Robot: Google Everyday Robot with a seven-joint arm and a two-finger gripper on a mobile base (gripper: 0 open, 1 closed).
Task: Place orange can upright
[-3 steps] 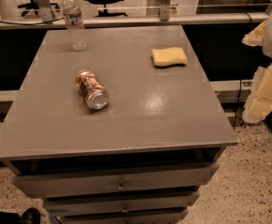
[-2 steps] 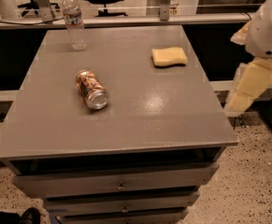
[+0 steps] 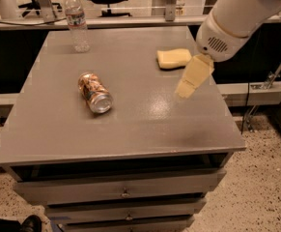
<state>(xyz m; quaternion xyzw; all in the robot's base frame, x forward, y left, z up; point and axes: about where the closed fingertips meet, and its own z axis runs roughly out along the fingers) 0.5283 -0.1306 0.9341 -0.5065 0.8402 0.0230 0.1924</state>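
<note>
The orange can (image 3: 94,92) lies on its side on the left-middle of the grey table (image 3: 145,134), its silver end pointing toward the front right. My gripper (image 3: 186,87), cream-coloured under the white arm (image 3: 236,18), hangs above the right part of the table, just in front of the yellow sponge. It is well to the right of the can and holds nothing that I can see.
A clear plastic water bottle (image 3: 77,21) stands upright at the table's back left. A yellow sponge (image 3: 174,58) lies at the back right. Drawers (image 3: 125,192) sit under the tabletop. A rail and office chairs stand behind the table.
The arm has swung in from the right edge of the view to above the table's right side. The can, bottle and sponge have not moved.
</note>
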